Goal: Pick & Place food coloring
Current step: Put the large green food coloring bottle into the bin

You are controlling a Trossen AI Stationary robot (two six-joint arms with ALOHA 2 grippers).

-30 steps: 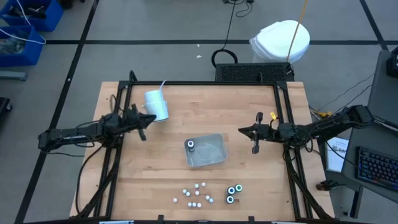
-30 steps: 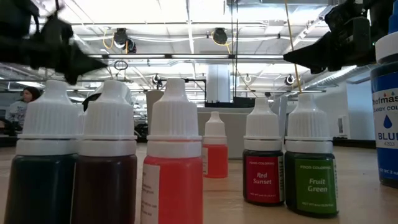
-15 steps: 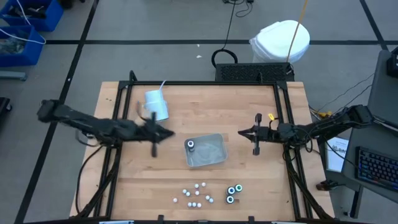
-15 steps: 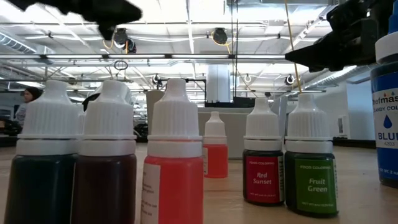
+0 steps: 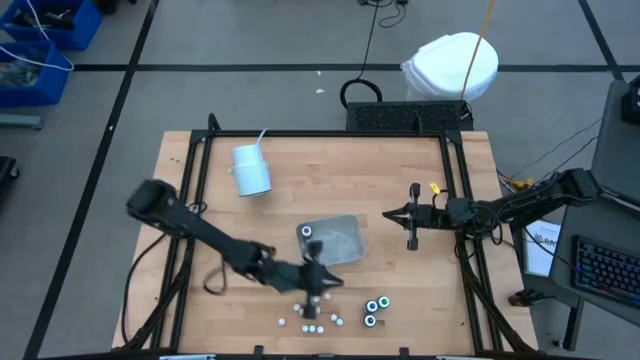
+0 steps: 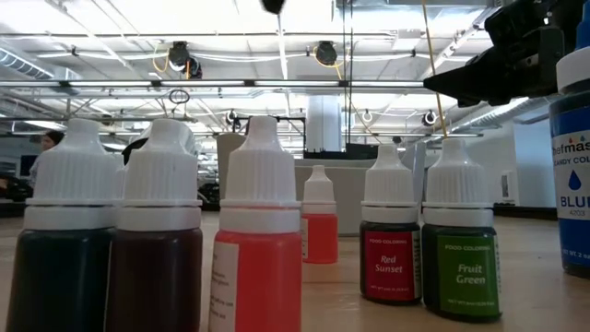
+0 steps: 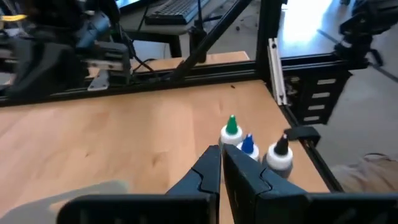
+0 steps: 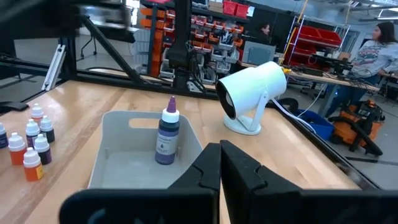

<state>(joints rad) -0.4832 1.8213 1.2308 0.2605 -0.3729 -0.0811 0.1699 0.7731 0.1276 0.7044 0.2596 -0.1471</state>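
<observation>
On the bench, the clear tray at centre holds one purple-capped bottle. At six o'clock, the left gripper, fingers pressed together and empty, partly hides the small food coloring bottles. At three o'clock waits the right gripper, closed, empty.

Lighting bright, even, from overhead ceiling fixtures in low view. Table lit flat in high view, shadows faint and short. Left arm smeared by motion blur in high view. Low view: nearest bottles sharp, in focus; ceiling washed out by glare. Left wrist view: window glare blown white, background blurred. Right wrist view: upper left corner streaked with blur, white lamp sharp, soft shadow under it.
</observation>
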